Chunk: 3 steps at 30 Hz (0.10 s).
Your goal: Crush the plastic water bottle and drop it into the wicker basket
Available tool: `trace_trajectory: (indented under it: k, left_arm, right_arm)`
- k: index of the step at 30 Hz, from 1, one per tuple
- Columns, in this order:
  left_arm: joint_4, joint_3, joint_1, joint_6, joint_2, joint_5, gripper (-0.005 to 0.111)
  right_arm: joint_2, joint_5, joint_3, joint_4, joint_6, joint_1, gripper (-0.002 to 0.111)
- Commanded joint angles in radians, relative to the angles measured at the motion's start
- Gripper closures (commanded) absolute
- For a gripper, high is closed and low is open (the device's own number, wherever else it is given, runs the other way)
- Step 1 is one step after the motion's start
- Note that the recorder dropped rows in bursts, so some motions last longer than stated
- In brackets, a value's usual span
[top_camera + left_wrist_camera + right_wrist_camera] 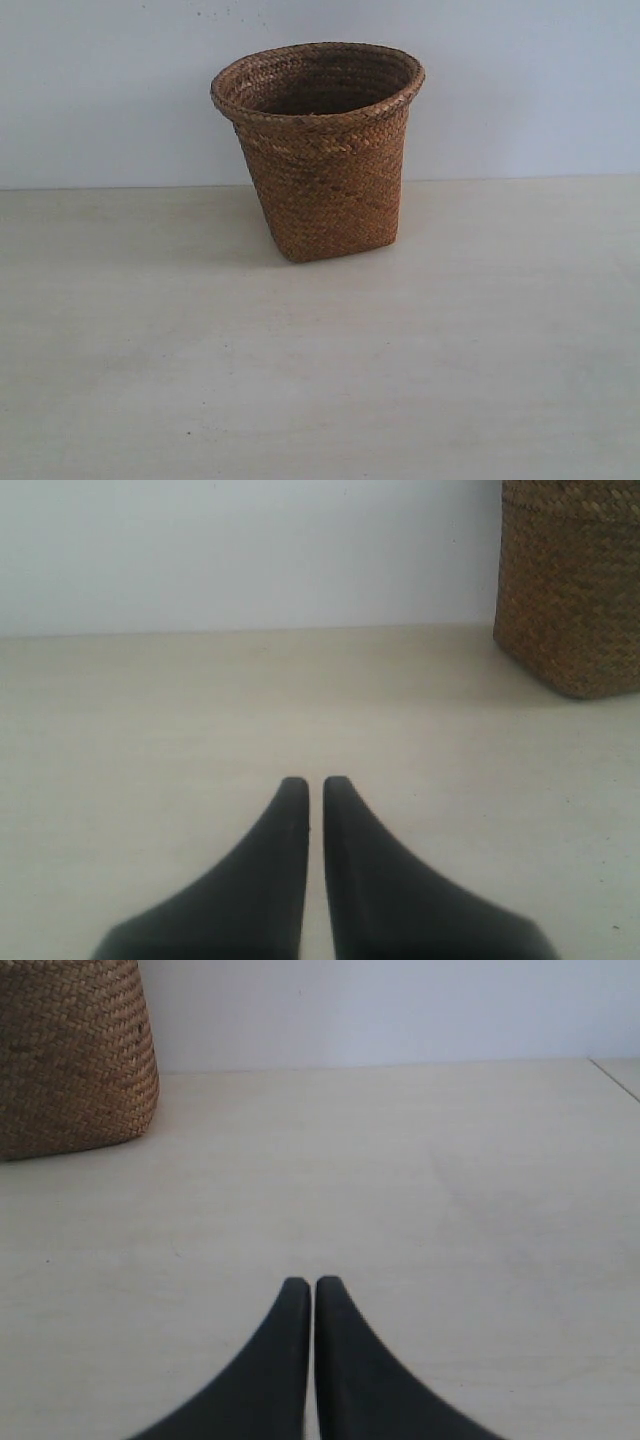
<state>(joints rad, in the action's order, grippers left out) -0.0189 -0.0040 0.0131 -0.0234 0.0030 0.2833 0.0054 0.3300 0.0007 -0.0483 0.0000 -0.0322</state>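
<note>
The wicker basket [318, 150] stands upright on the pale table, near the back wall at the middle of the exterior view. Its brown woven side also shows in the left wrist view [570, 585] and in the right wrist view [72, 1055]. The plastic water bottle is out of view in every frame. My left gripper [315, 783] is shut with nothing between its black fingers, well above the bare table and well short of the basket. My right gripper [314, 1282] is likewise shut and empty over the table. Neither gripper appears in the exterior view.
A pale wooden tabletop [320, 380] runs to a plain light wall [100, 90] behind the basket. The table's far right edge [615, 1072] shows in the right wrist view.
</note>
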Motion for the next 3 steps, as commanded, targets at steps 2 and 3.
trace_trajectory:
  k: [2,3]
  left_arm:
    - [-0.003,0.004,-0.003,0.01,-0.003,-0.004,0.102]
    - [-0.003,0.004,-0.003,0.01,-0.003,-0.004,0.102]
  right_arm:
    - [-0.005,-0.006,-0.001,0.001,-0.006,0.003,0.108]
    - [-0.005,-0.006,-0.001,0.001,-0.006,0.003,0.108]
